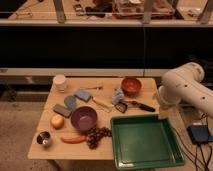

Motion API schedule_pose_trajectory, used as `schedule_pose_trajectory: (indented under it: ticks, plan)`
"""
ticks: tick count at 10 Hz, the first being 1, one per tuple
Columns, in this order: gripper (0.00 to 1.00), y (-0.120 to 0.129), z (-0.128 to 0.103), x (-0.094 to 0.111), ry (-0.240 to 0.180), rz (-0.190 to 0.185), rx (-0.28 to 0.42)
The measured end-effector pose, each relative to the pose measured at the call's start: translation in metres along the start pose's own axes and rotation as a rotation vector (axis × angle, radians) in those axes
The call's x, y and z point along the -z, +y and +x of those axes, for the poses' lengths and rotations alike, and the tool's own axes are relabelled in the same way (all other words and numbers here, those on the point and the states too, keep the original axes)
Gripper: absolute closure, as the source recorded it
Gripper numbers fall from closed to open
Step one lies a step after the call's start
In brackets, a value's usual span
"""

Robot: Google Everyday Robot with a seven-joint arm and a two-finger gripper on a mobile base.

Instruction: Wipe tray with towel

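Wooden table (62, 149), speckled floor (17, 125), dark panels (100, 47) behind

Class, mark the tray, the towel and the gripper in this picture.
tray (142, 142), camera view, on its bare green floor.
towel (118, 95), camera view, middle of the crumpled cloth.
gripper (163, 112), camera view, pale tip below the white arm (182, 87), by the tray's far right corner.

The wooden table (106, 150) fills the lower left of the frame. On it lie a green tray (118, 145) at lower right, a purple bowl (83, 118), grapes (97, 135), a pale towel (118, 95), a red-brown bowl (131, 86) and a white cup (60, 81). The claw (163, 113) hangs over the tray's upper right corner.
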State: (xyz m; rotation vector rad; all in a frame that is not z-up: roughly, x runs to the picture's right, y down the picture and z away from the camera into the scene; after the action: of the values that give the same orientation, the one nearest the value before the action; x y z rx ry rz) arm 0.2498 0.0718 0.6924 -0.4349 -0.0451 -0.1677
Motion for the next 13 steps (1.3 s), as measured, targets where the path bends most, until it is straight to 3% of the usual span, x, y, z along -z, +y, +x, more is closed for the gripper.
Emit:
schedule_pose_trajectory:
  ticks: [2,3,7,9,11,13]
  plan:
    - [0.35,-0.03,-0.035,0.002,-0.042,0.054,0.129]
    - [0.35,-0.037,-0.043,0.002,-0.048,0.064,0.151]
    - [0.35,-0.034,-0.04,0.001,-0.04,0.059,0.152]
    - [0.35,-0.039,-0.03,-0.01,-0.022,0.07,0.2]
    - [0.35,-0.07,-0.024,-0.03,-0.055,0.091,0.294]
    - [0.35,-0.106,-0.028,-0.046,-0.151,0.097,0.372]
